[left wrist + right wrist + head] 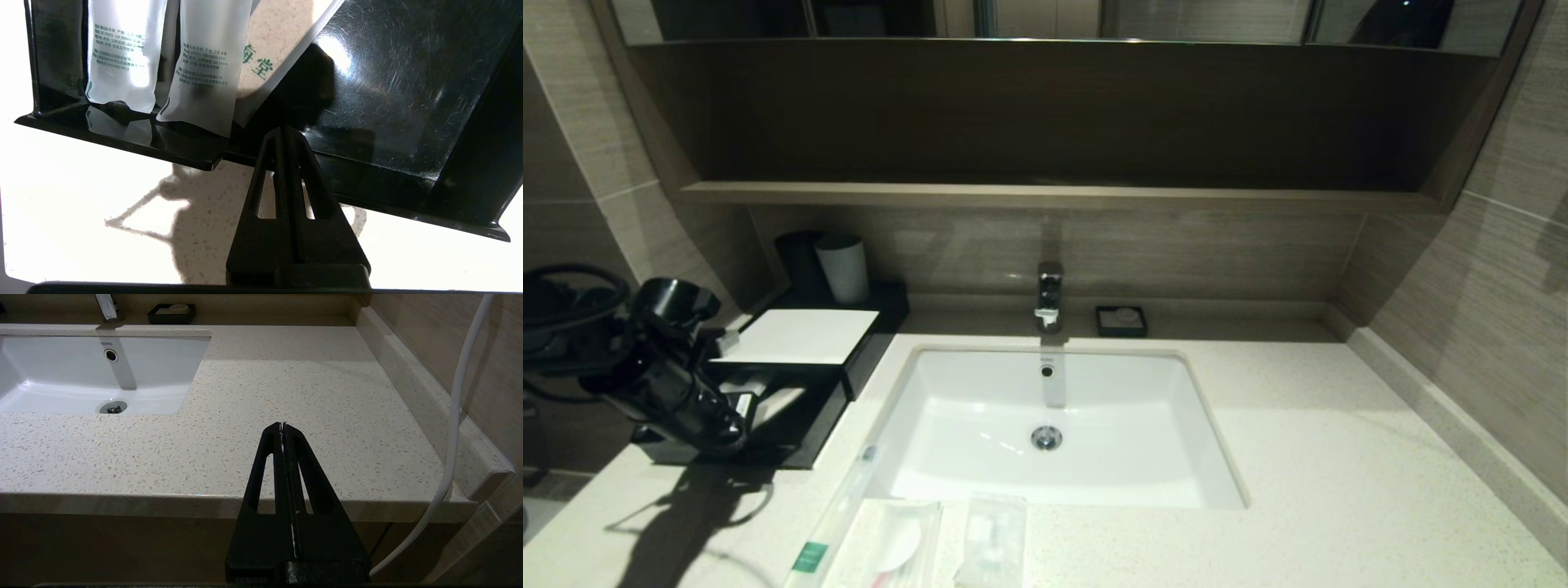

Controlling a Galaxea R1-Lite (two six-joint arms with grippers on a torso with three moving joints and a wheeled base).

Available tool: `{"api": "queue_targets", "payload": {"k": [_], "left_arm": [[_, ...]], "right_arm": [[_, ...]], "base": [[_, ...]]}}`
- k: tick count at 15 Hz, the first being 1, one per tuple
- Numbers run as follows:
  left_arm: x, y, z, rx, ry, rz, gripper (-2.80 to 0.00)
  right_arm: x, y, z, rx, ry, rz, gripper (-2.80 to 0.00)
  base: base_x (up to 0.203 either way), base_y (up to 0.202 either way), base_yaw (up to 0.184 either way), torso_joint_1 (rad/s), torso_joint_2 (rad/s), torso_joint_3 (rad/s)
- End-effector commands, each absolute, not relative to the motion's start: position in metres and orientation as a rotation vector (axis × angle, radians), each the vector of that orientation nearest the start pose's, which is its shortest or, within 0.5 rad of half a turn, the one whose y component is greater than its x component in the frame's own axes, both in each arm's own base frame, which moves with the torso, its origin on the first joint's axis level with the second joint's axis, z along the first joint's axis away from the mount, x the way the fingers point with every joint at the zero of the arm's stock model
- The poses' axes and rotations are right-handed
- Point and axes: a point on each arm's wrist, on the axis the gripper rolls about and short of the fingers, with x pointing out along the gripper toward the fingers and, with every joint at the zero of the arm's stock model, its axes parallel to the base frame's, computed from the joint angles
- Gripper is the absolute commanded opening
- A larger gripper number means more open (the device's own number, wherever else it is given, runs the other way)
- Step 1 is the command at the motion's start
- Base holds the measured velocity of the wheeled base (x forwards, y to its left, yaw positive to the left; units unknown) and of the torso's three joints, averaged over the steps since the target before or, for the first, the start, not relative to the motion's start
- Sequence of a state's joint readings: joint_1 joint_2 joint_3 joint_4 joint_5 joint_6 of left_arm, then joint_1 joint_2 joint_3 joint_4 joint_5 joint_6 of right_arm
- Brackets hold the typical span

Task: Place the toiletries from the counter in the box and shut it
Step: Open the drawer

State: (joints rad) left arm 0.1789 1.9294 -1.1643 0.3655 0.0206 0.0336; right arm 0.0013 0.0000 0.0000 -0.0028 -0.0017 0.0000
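Black drawer of the box point(792, 425) is standing pulled out, likely to take the toiletries.
Left gripper point(284, 131), fingers pressed together and empty, is touching its front lip; long packet point(837, 523) and two flat packets point(894, 541) are waiting on the counter point(1339, 457); right gripper point(282, 426), closed, is idling at the counter's edge.

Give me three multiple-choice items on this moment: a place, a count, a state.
1. The wrapped packets outside the box lie:
A. on the counter in front of the sink
B. in the sink
C. on the wall shelf

2. How many packets lie there?
A. one
B. three
C. five

3. The box's drawer is:
A. pushed shut
B. lifted off the counter
C. pulled out

Answers:
1 A: the packets lie on the counter at the near rim of the sink.
2 B: one long packet and two flat ones.
3 C: the drawer stands out from the box, with the shut left gripper at its front wall. The right gripper is parked off the counter's edge.
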Motion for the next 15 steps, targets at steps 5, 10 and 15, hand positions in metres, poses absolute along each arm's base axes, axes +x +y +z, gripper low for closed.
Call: {"api": "queue_targets", "payload": {"k": [5, 10, 15], "left_arm": [[0.315, 0.06, 0.128, -0.058, 1.142, 0.162, -2.8], [0.312, 0.061, 0.136, -0.058, 1.116, 0.167, -2.8], [0.308, 0.06, 0.166, -0.054, 1.015, 0.174, -2.8]], "right_arm": [[-0.023, 0.0, 0.075, -0.001, -0.002, 0.0, -2.8], [-0.023, 0.0, 0.075, 0.0, -0.002, 0.0, -2.8], [-0.023, 0.0, 0.075, -0.002, -0.002, 0.001, -2.8]], "base": [[0.0, 0.0, 0.0, 0.0, 0.0, 0.0], [0.0, 0.0, 0.0, 0.0, 0.0, 0.0], [0.0, 0.0, 0.0, 0.0, 0.0, 0.0]]}}
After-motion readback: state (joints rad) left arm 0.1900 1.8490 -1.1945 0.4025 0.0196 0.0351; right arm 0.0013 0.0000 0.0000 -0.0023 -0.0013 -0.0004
